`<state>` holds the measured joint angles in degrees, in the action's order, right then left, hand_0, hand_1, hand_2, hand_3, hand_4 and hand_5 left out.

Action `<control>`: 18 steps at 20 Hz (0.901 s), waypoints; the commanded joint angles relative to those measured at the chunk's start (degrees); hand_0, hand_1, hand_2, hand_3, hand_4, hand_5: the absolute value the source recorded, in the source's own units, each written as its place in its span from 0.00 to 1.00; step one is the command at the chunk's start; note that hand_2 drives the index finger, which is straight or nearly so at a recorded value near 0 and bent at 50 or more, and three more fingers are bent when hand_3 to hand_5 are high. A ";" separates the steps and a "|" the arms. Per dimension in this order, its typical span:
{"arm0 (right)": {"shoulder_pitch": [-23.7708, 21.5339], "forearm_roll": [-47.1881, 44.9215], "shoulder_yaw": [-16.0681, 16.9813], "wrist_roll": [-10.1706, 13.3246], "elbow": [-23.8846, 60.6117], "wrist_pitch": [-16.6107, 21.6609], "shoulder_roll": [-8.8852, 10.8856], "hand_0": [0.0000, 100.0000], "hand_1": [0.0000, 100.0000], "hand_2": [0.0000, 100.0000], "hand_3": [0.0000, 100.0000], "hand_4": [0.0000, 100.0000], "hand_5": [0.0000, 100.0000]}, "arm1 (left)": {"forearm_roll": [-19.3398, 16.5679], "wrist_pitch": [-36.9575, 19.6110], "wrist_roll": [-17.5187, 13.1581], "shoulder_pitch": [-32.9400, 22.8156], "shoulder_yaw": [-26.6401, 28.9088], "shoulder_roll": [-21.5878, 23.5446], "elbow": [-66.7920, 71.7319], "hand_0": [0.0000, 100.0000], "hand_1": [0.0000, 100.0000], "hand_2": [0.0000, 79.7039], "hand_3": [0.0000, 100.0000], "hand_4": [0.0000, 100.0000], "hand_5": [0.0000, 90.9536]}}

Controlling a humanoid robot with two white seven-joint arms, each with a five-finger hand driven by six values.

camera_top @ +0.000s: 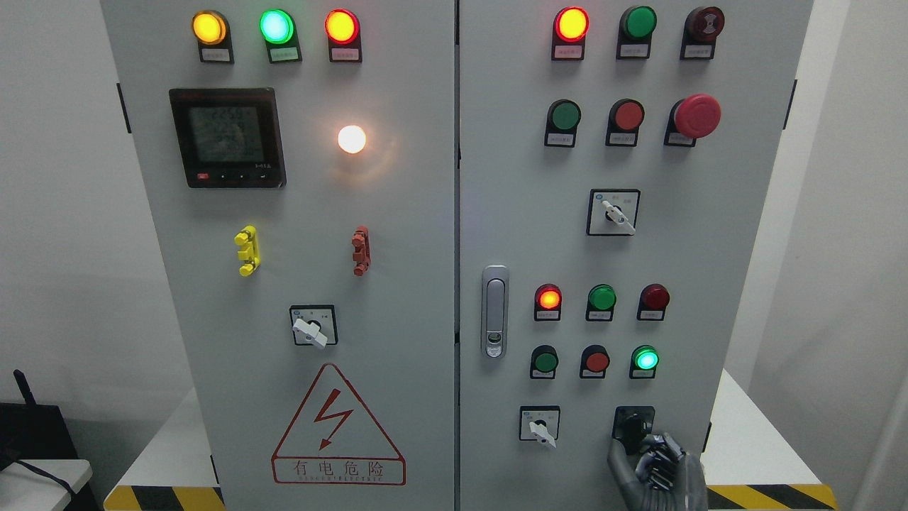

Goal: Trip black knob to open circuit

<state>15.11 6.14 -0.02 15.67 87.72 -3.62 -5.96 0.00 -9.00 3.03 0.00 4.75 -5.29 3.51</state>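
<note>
Grey metal cabinet panel (638, 241) fills the head view, studded with lamps and push buttons. Low on its right door, beside a small white-handled rotary selector (540, 428), sits the black rotary knob (633, 428) on its square black plate. The right hand (656, 465), a grey metal-fingered robot hand coming up from the bottom right, has its thumb against the knob's lower left and its fingers curled in just below and right of it, so it looks to be closing on the knob rather than gripping it firmly. The step in hand seems to be taking hold; next comes a tighter pinch and a twist to trip it. No left hand shows
</note>
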 commanded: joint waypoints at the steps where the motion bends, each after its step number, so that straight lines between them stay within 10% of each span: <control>1: -0.08 0.01 -0.60 0.15 -0.01 0.54 0.16 0.42 0.79 0.63 0.93 0.95 0.98 | -1.85 0.04 0.04 0.44 0.00 0.02 0.00 0.12 0.39 0.00 0.00 0.00 0.00; 18: -0.08 0.10 -0.60 0.32 -0.18 0.54 0.25 0.40 0.80 0.63 0.93 0.95 0.98 | -1.85 0.04 0.04 0.44 0.00 0.02 0.00 0.12 0.39 0.00 0.00 0.00 0.00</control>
<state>15.06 6.21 0.03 16.49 87.69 -2.79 -5.77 0.00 -9.00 3.03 0.00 4.75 -5.28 3.52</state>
